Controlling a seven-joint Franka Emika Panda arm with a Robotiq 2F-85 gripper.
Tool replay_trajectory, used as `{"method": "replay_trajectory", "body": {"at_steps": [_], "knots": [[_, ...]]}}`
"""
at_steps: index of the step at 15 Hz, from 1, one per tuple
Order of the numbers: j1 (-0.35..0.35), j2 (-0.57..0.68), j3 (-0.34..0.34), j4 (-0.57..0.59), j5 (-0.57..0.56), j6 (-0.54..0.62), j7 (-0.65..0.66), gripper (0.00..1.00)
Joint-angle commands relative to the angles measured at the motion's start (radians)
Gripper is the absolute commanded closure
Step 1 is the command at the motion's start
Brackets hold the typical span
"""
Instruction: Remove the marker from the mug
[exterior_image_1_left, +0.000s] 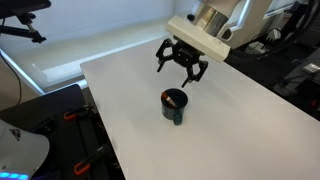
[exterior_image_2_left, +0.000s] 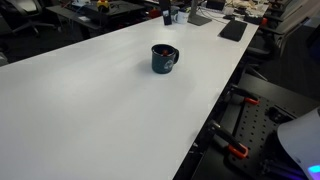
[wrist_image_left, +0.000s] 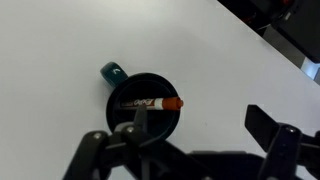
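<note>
In an exterior view, my pincer (exterior_image_1_left: 180, 72) hangs with its jaws spread wide, gripping nothing, just above the dark mug (exterior_image_1_left: 174, 106) on the white desk (exterior_image_1_left: 240, 130). In an exterior view, the mug (exterior_image_2_left: 164, 59) stands well in from the desk's edges, something reddish at its rim. Wrist view now: the marker (wrist_image_left: 148, 104) lies slanted inside the mug (wrist_image_left: 150, 85), its red-orange end at the rim, off-centre between my fingers.

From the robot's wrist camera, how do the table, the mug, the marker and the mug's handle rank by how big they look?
Largest to smallest:
1. table
2. mug
3. marker and mug's handle: too close to rank, since the marker is longer and the handle thicker.
</note>
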Motion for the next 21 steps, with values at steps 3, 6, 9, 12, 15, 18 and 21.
{"method": "replay_trajectory", "body": {"at_steps": [3,6,9,12,15,18,21], "knots": [[-0.003,0.011,0.007,0.001,-0.001,-0.005,-0.005,0.0],[-0.005,0.024,0.006,0.016,-0.003,-0.013,-0.015,0.0],[-0.006,0.052,0.012,0.035,0.0,-0.024,-0.028,0.0],[-0.008,0.077,0.019,0.048,0.004,-0.028,-0.041,0.0],[-0.01,0.099,0.028,0.054,0.009,-0.028,-0.048,0.0],[-0.013,0.12,0.039,0.05,0.012,-0.03,-0.065,0.0],[-0.013,0.117,0.038,0.041,0.01,-0.026,-0.059,0.0]]}}
